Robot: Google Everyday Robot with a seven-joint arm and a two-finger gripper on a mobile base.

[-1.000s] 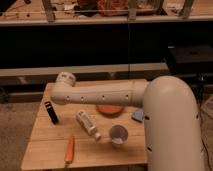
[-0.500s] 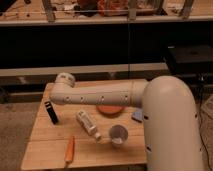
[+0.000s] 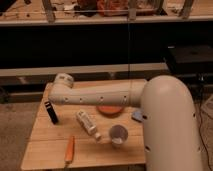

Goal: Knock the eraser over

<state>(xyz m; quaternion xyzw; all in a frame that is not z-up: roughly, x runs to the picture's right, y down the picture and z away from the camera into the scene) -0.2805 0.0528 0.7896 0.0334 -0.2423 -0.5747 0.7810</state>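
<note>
The eraser (image 3: 51,112), a slim black block, stands upright near the left edge of the wooden table (image 3: 45,150). My arm (image 3: 100,94) reaches from the right across the table, and its rounded white end (image 3: 62,83) is just above and behind the eraser. The gripper (image 3: 51,98) is at that end, dark and mostly hidden by the arm, right above the top of the eraser. I cannot tell if it touches the eraser.
A white tube (image 3: 87,123) lies in the middle of the table and a white cup (image 3: 118,135) stands to its right. An orange carrot (image 3: 69,150) lies at the front left. An orange disc (image 3: 110,109) and a blue-grey pad (image 3: 137,115) sit under the arm. Dark shelving stands behind the table.
</note>
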